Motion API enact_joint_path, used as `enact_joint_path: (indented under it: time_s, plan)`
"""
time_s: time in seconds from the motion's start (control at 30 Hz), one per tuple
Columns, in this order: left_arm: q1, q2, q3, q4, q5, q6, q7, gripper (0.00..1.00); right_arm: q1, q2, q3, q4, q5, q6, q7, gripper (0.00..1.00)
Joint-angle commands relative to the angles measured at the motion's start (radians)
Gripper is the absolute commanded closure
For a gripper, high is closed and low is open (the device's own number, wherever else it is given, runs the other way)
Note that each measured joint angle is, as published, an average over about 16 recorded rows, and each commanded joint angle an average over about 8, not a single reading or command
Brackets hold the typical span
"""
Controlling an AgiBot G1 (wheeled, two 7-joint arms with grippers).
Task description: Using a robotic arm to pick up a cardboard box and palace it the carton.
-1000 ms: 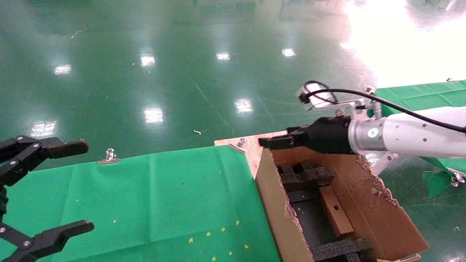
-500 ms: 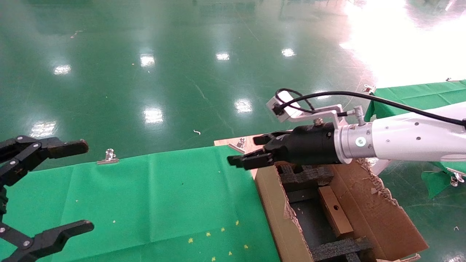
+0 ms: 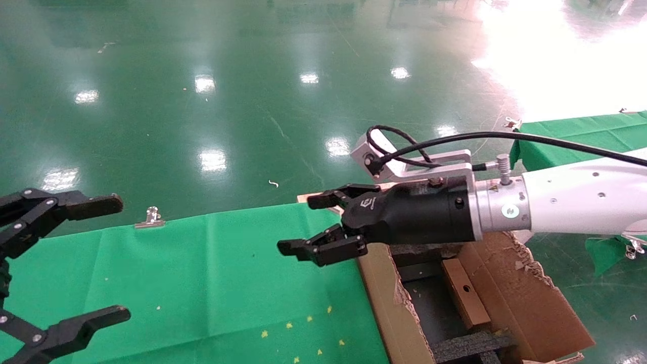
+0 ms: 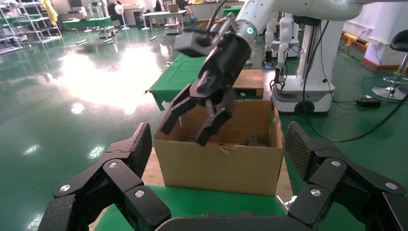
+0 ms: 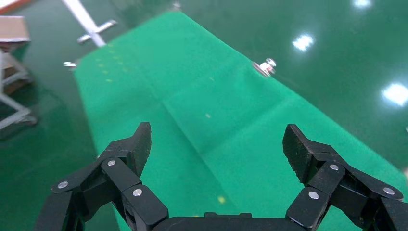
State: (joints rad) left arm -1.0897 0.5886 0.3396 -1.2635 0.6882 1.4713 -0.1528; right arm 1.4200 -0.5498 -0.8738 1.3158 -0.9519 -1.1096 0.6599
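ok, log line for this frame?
right pincer: open, empty, above green table edge | left pincer: open, parked | cardboard box: inside carton

Head view looks down; left wrist faces carton (image 4: 219,159), both share it

from my seat the right wrist camera looks down past the right gripper (image 5: 216,144), its black multi-link fingers (image 5: 122,156) spread wide apart with nothing between them. under them lies a long table covered in bright green cloth (image 5: 202,106), creased across its middle and dotted with a few small yellow specks (image 5: 208,115). a small silver metal binder clip (image 5: 265,67) pins the cloth at one long edge, and another small metal clip (image 5: 70,64) sits at the far corner. around the table i see glossy dark green floor (image 5: 337,38) with white light reflections. off beyond the table's end stands a white metal frame leg (image 5: 14,118) beneath a brown cardboard edge (image 5: 13,29).
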Motion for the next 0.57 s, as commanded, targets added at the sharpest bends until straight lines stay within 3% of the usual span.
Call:
enact_joint_path:
  time_s: [0.03, 0.47, 0.57]
  plan:
    - [0.000, 0.000, 0.000, 0.000, 0.000, 0.000, 0.000, 0.00, -0.031, -0.005, 0.053, -0.003, 0.020, -0.034, -0.042, 0.00]
    - [0.000, 0.000, 0.000, 0.000, 0.000, 0.000, 0.000, 0.00, -0.229, -0.041, 0.395, -0.021, 0.147, -0.256, -0.314, 0.00]
    - [0.000, 0.000, 0.000, 0.000, 0.000, 0.000, 0.000, 0.00, -0.252, -0.045, 0.434, -0.023, 0.162, -0.282, -0.345, 0.00]
